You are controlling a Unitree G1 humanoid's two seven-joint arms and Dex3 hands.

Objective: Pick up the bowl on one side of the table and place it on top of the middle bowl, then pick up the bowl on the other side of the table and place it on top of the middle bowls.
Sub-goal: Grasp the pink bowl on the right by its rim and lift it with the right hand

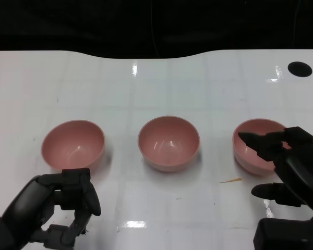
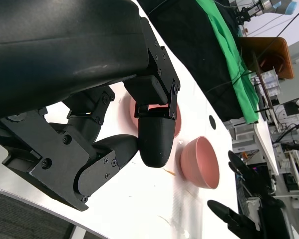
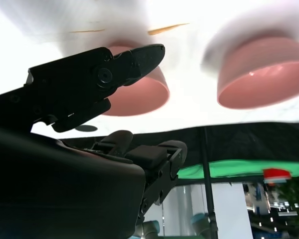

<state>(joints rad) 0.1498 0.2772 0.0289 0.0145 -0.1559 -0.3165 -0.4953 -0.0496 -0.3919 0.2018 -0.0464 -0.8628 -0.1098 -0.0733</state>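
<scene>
Currently right hand is spread, holding nothing, fingers straddling the near rim of the right bowl. Left hand curled, empty, just on the near side of the left bowl. Risk: a shallow rim pinch tips the bowl or skids it toward the middle bowl.

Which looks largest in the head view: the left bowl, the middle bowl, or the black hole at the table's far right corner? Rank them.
1. Left bowl and middle bowl: look alike, so no ranking between them.
2. Black hole: clearly smallest, though it is farther away.
</scene>
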